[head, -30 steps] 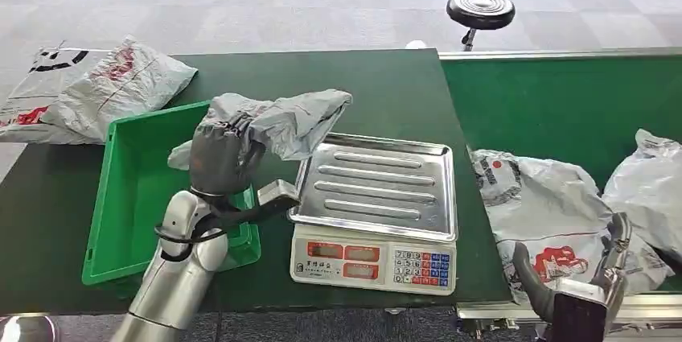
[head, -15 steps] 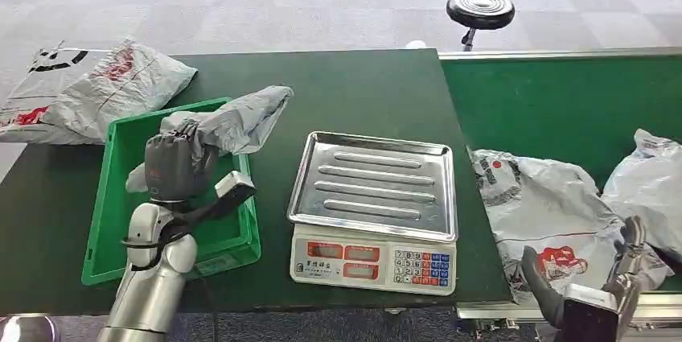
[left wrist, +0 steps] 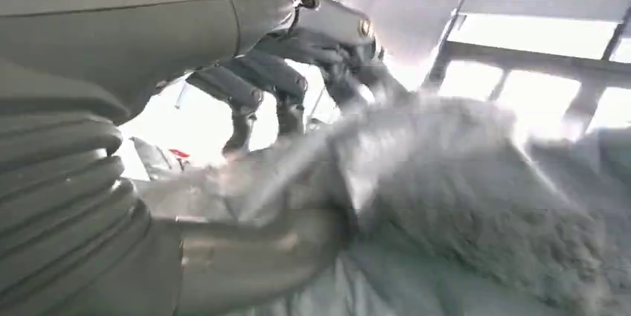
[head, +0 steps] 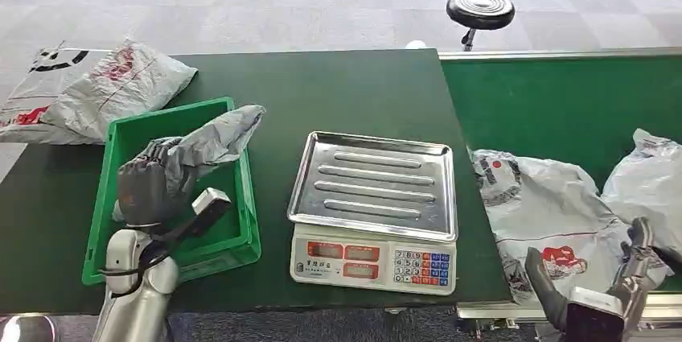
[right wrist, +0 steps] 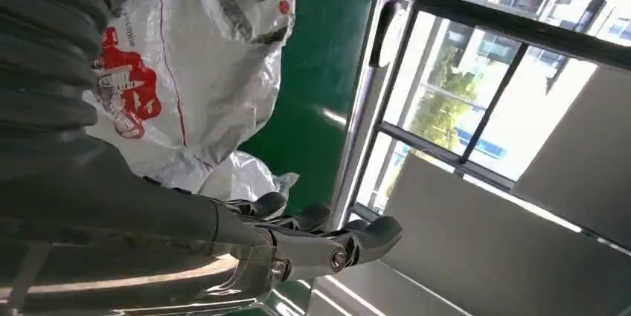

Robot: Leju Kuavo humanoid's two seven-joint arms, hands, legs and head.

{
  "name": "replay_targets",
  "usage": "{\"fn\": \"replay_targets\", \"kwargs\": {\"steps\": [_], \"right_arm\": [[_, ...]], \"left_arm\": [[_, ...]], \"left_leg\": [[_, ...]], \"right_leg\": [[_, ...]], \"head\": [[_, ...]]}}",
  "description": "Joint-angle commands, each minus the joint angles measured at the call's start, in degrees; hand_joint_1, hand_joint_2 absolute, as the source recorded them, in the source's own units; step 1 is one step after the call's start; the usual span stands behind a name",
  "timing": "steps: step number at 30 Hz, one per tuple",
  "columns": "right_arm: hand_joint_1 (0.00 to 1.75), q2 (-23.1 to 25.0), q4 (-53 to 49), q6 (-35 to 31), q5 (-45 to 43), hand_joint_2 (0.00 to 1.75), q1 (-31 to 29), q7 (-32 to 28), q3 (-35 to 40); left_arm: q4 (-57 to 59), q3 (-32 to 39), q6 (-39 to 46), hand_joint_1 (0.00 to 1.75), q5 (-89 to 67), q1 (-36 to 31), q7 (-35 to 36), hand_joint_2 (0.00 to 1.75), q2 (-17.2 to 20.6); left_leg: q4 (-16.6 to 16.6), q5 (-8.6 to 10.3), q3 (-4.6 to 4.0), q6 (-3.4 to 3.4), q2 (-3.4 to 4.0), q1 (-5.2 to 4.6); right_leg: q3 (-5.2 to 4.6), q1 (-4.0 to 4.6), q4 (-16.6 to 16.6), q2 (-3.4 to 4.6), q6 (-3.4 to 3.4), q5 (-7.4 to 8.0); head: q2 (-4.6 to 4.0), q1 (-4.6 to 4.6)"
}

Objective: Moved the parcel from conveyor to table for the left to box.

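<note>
My left hand [head: 149,189] grips a crumpled grey parcel [head: 215,134] above the green box [head: 233,233] at the table's left. The left wrist view shows the same grey parcel [left wrist: 476,204] bunched against the fingers [left wrist: 283,82] that close over it. My right hand [head: 591,294] is low at the front right, by the conveyor's near edge, fingers apart and holding nothing. Its fingers [right wrist: 327,245] show spread in the right wrist view. A white parcel with red print [head: 547,213] lies on the green conveyor [head: 555,100] just beyond that hand, also seen as the white parcel [right wrist: 193,71] up close.
A scale with a steel tray [head: 374,185] stands at the table's front middle, right of the box. White parcels [head: 96,88] are heaped at the table's far left corner. Another white bag [head: 651,185] lies on the conveyor's right edge. A black stool [head: 480,8] stands behind.
My left hand has carried the grey parcel leftward from beside the scale to over the green box and lowered it. My right hand has barely moved at the conveyor's front edge.
</note>
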Motion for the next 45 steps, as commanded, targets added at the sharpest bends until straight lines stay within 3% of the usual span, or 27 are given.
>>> {"fn": "replay_targets", "kwargs": {"steps": [1, 22, 23, 33, 35, 36, 37, 39, 45], "right_arm": [[0.00, 0.29, 0.84, 0.08, -0.02, 1.75, -1.31, 0.46, -1.88], [0.00, 0.29, 0.83, 0.10, -0.03, 1.75, -1.25, 0.46, -1.92], [0.00, 0.29, 0.79, 0.09, -0.12, 1.75, -1.28, 0.38, -1.95], [0.00, -0.13, 1.19, -0.18, 2.65, 1.75, -2.33, 1.29, -3.40], [0.00, -1.09, 2.43, -1.08, 7.15, 1.75, -3.24, 2.95, -3.93], [0.00, -10.15, 12.63, -4.57, 35.95, 1.75, -8.24, 20.09, -2.08], [0.00, -12.77, 18.21, -6.20, 41.65, 1.75, -11.39, 21.51, -1.25], [0.00, -14.41, 23.44, -7.42, 42.63, 1.75, -14.61, 22.53, -0.35], [0.00, -14.10, 22.04, -8.06, 43.08, 1.75, -13.54, 23.46, 0.61]], "left_arm": [[-2.30, 2.47, -0.42, 0.00, 0.51, 1.45, 0.30, 1.75, -3.04], [-2.36, 2.54, -0.52, 0.00, 0.59, 1.46, 0.35, 1.75, -2.88], [-2.90, 2.19, -1.22, 0.00, 1.28, 1.77, 0.44, 0.00, -2.98], [-12.99, -2.24, -8.16, 0.00, 12.68, 7.24, -0.24, 0.00, -4.46], [-14.81, -3.18, -10.77, 0.00, 20.43, 8.69, -1.95, 0.00, -4.48], [-18.84, -4.43, -15.54, 0.00, 34.03, 12.39, -6.20, 0.00, -6.80], [-20.04, -6.15, -13.87, 0.00, 33.82, 13.88, -5.68, 0.00, -6.76], [-20.56, -7.80, -11.49, 0.00, 33.64, 14.91, -5.06, 0.00, -5.84], [-19.82, -7.66, -11.05, 0.00, 34.14, 14.14, -4.89, 0.00, -5.03]], "left_leg": [[-0.08, -0.01, 0.10, 0.13, 0.00, 0.01], [-0.08, -0.01, 0.08, 0.12, 0.02, 0.03], [-0.07, 0.00, 0.06, 0.10, 0.02, 0.00], [-0.03, -0.03, 0.03, 0.11, 0.02, -0.01], [-0.05, -0.04, 0.07, 0.12, 0.06, 0.00], [-0.09, -0.03, 0.09, 0.17, 0.07, 0.03], [-0.09, -0.04, 0.12, 0.16, 0.16, 0.05], [-0.22, -0.04, 0.24, 0.20, 0.39, 0.10], [0.01, -0.06, 0.05, 0.21, 0.22, -0.01]], "right_leg": [[0.12, 0.05, -0.11, -0.04, -0.14, 0.00], [0.10, 0.06, -0.09, -0.03, -0.14, 0.02], [0.06, 0.03, -0.05, -0.02, -0.12, 0.01], [0.03, 0.01, -0.04, -0.02, -0.08, -0.01], [0.06, 0.03, -0.08, 0.02, -0.10, 0.01], [0.10, 0.07, -0.15, 0.01, -0.15, 0.03], [0.12, 0.08, -0.22, 0.12, -0.08, 0.08], [0.24, 0.14, -0.42, 0.34, -0.07, 0.22], [0.09, 0.01, -0.15, 0.01, -0.08, 0.06]], "head": [[0.00, 0.00], [0.00, 0.00], [0.00, 0.00], [0.00, 0.00], [0.00, 0.00], [0.00, 0.00], [0.00, 0.00], [0.00, 0.00], [0.00, 0.00]]}}
